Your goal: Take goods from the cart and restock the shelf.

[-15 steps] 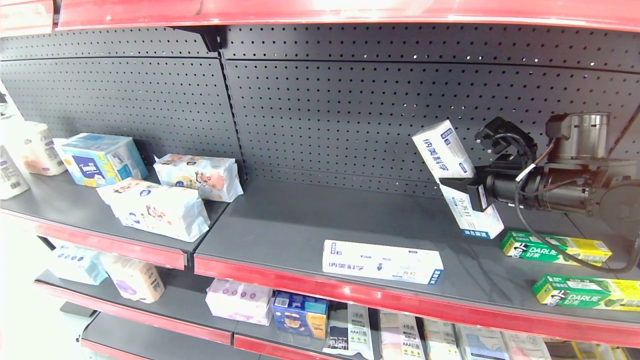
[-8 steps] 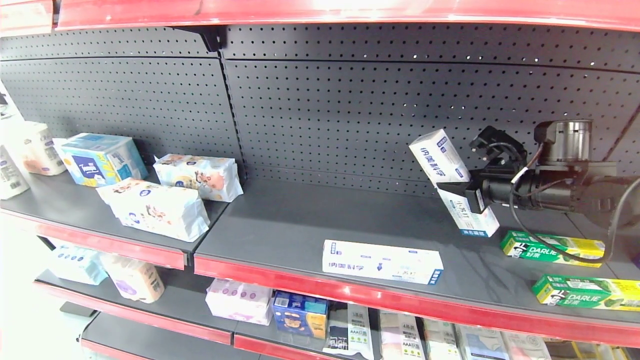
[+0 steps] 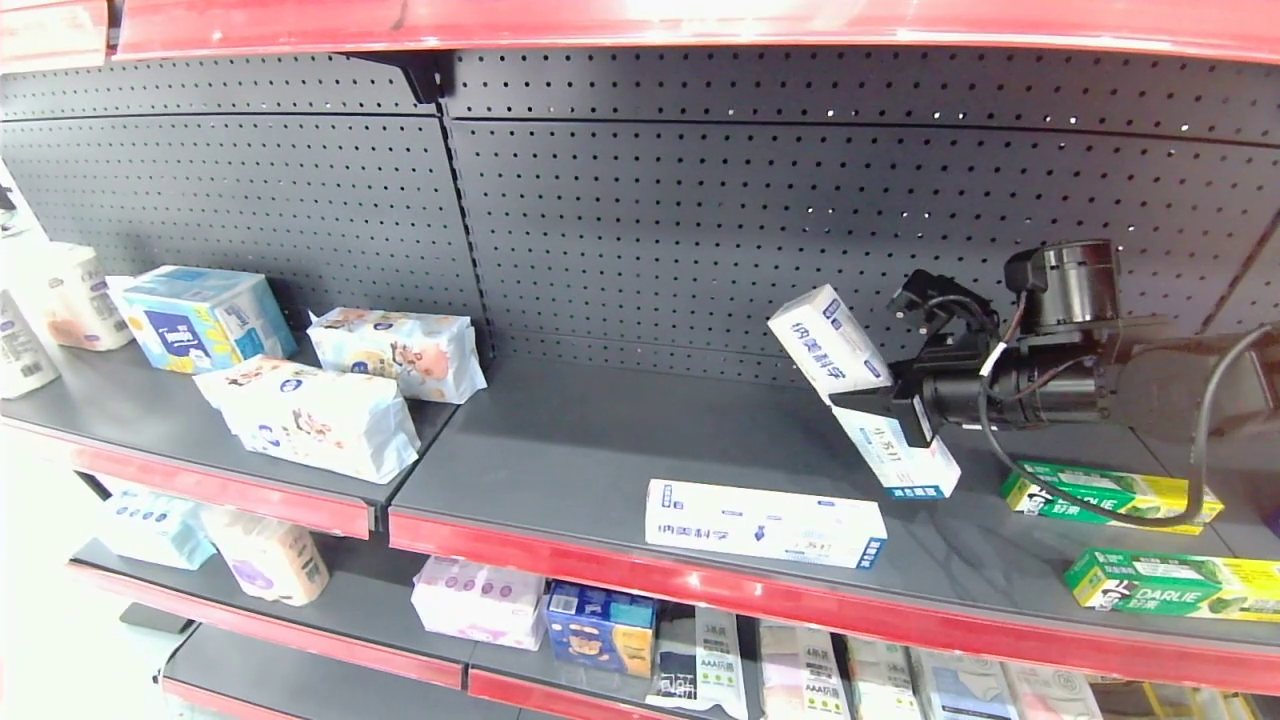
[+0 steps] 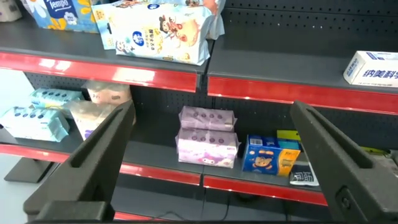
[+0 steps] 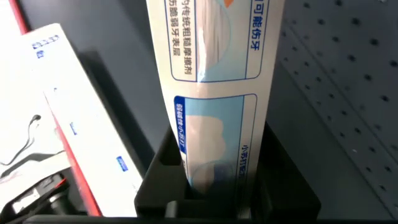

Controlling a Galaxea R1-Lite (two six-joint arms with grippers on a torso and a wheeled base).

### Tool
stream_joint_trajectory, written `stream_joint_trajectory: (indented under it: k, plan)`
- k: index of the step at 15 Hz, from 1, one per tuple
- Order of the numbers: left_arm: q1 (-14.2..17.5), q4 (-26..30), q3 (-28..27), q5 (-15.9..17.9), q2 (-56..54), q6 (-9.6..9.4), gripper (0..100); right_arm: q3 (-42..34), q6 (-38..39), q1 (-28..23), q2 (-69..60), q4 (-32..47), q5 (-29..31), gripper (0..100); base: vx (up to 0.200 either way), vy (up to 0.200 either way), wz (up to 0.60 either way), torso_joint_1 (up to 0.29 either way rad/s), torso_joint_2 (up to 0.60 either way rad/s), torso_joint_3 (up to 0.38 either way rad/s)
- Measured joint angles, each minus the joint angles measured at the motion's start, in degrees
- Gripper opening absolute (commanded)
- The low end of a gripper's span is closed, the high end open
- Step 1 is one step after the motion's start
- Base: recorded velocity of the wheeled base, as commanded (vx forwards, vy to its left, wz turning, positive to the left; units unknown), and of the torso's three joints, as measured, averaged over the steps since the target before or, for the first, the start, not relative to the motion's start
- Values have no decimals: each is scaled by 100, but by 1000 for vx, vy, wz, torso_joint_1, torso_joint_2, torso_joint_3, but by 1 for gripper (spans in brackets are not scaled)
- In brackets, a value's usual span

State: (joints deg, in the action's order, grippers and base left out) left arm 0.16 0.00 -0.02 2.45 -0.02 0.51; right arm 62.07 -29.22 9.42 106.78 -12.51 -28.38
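The right gripper (image 3: 885, 405) comes in from the right side, over the grey shelf (image 3: 560, 440). Its black fingers (image 3: 935, 420) are clamped on a white and blue toothpaste box (image 3: 828, 340). They pinch the box near its middle. The box is tilted, with its top end leaning to the left, near the black wall with holes (image 3: 700, 230). Its bottom end is low over the shelf, and I cannot tell if it touches. In the right wrist view the box (image 5: 211, 74) stands between the two fingers (image 5: 158, 180).

A second white toothpaste box (image 3: 765, 523) lies flat at the front edge of the shelf, just left of the held one and below it. Two green toothpaste boxes (image 3: 1110, 493) lie flat on the right side, one behind the other. On the left part of the shelf are soft tissue packs (image 3: 310, 415) and a blue tissue pack (image 3: 205, 315).

The left gripper (image 4: 212, 107) is low down, in front of the lower shelves. Its fingers (image 4: 93, 155) are wide apart and hold nothing. Past them sit purple packs (image 4: 207, 137) and a small blue box (image 4: 270, 155) on a lower shelf.
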Motion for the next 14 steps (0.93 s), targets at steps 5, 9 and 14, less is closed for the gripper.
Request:
stream_joint_trajectory:
  k: [5,9,14]
  plan:
    - [0,0,0,0,0,0,100,168,446,124,201,50,24,0,0,0,0,0,0,0]
    - [0,0,0,0,0,0,100,140,580,154,207,112,27,0,0,0,0,0,0,0]
    - [0,0,0,0,0,0,100,90,766,154,162,182,28,0,0,0,0,0,0,0]
